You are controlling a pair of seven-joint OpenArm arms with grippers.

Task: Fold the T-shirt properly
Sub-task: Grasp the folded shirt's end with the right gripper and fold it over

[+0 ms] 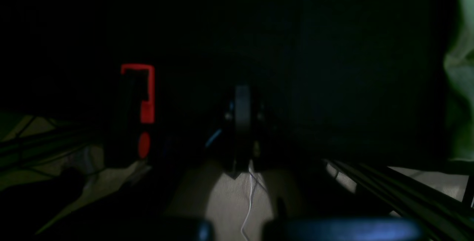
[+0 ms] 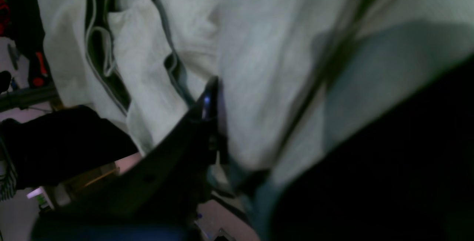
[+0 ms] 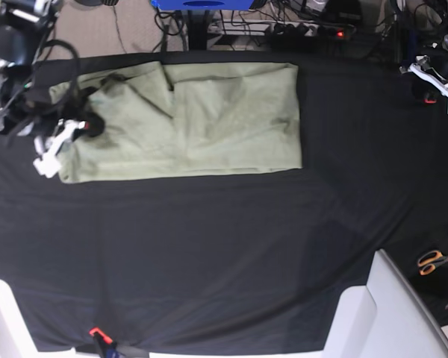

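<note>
The pale sage-green T-shirt (image 3: 201, 119) lies as a long folded band across the far half of the black table cloth (image 3: 209, 253). My right gripper (image 3: 89, 125) is at the band's left end, where the cloth is bunched and lifted. In the right wrist view the right gripper (image 2: 222, 100) has a fold of the T-shirt (image 2: 259, 67) pinched between its dark jaws. My left gripper (image 3: 433, 74) rests at the far right edge of the table, well away from the cloth. Seen from the left wrist, the left gripper (image 1: 242, 122) has its jaws together, and a strip of T-shirt (image 1: 461, 67) shows at the frame's right edge.
Orange-handled scissors (image 3: 433, 261) lie near the right edge. A white panel (image 3: 388, 313) juts in at the front right. A small red clamp (image 3: 97, 333) sits on the front edge. Cables and a power strip (image 3: 321, 30) run behind the table.
</note>
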